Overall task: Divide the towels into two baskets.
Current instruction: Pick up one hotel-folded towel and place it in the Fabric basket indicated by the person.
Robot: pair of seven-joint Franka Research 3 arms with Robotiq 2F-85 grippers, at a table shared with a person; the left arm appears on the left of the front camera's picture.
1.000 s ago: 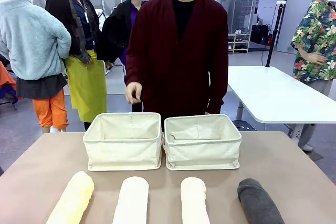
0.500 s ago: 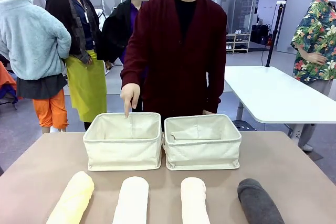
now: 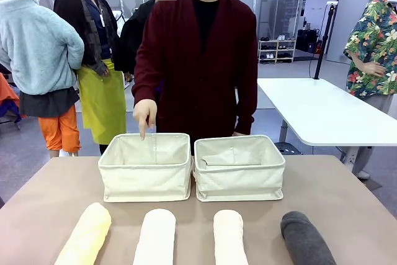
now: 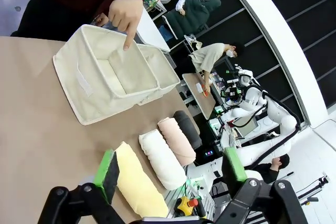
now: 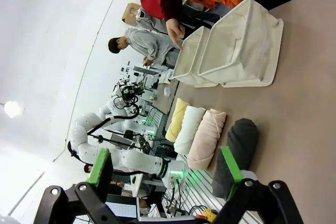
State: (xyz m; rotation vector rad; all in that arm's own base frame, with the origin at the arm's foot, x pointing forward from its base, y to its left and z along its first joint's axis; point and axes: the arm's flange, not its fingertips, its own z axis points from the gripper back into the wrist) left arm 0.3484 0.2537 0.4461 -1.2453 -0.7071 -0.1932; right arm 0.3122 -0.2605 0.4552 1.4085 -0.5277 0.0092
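In the front view, two rectangular cream canvas bins with soft folded rims stand at the centre of the frame on the brown table (image 3: 37, 203). They are the left basket (image 3: 146, 169) and the right basket (image 3: 239, 172), and their adjacent walls are just beside each other.

Four rolled terry-cloth cylinders lie in a row along the lower edge, apart from one another, each with one end toward the baskets. From left to right they are the pale yellow towel (image 3: 87, 234), the white towel (image 3: 155, 237), the cream-pink towel (image 3: 229, 237) and the dark grey towel (image 3: 304, 240).

A person in a dark red cardigan (image 3: 198, 60) stands behind the baskets at upper centre. The person's hand (image 3: 144, 115) is held over the far rim of the left basket. Its index finger points straight down and the other fingers are curled. The other arm hangs straight down behind the right basket.

In the left wrist view, the left gripper (image 4: 169, 161) rises from the lower edge with its jaws spread wide and nothing between the green pads. The pale yellow towel lies just beyond one pad.

In the right wrist view, the right gripper (image 5: 164, 163) also stands fully spread and holds nothing. The dark grey towel lies just beyond one pad.
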